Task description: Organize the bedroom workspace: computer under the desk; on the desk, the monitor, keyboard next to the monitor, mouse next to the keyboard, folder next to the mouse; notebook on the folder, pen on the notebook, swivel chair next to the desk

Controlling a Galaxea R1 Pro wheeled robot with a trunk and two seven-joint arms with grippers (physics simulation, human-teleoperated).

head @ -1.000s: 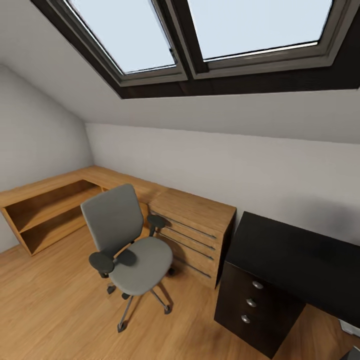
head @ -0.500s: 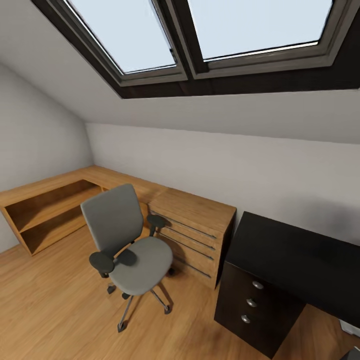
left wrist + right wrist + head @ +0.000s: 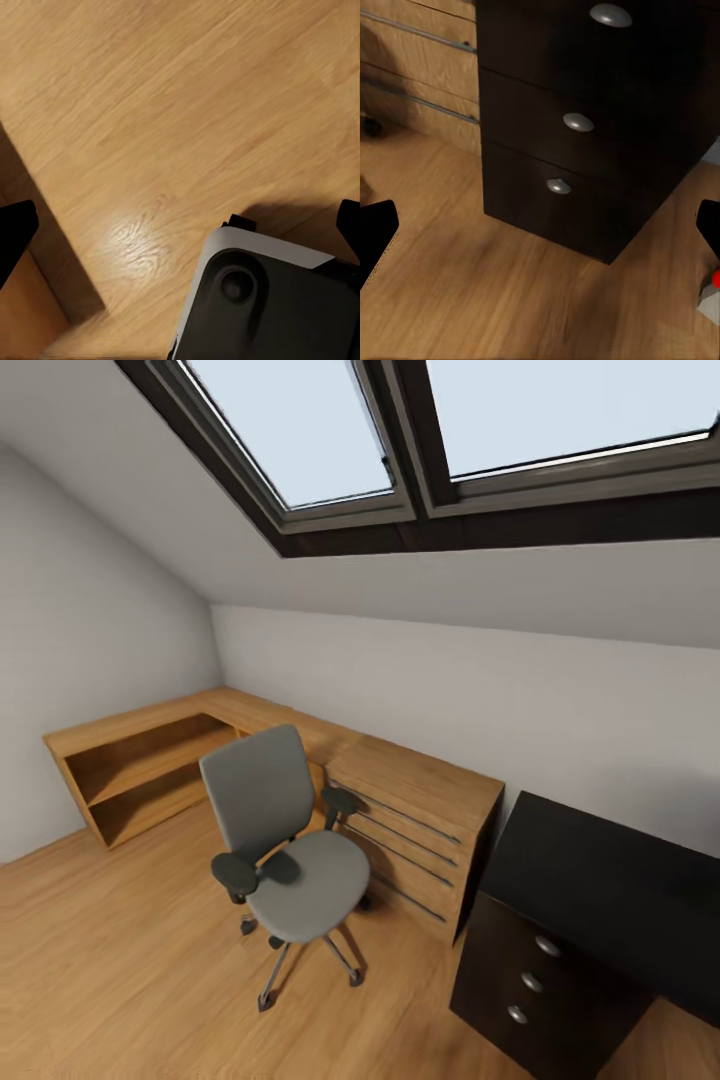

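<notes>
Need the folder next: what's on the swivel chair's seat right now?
In the head view the swivel chair shows a bare grey seat: no folder on the visible part. The black armrest covers a strip of the seat's left edge, so that strip can't be checked.

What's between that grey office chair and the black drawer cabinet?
In the head view, bare wooden floor and the end of the low wooden shelving separate the swivel chair from the black drawer cabinet.

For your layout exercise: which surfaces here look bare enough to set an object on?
The wooden shelving's top along the wall and the black cabinet's top beside it look bare. The swivel chair's seat is bare too. The chair crowds the shelving's front.
</notes>
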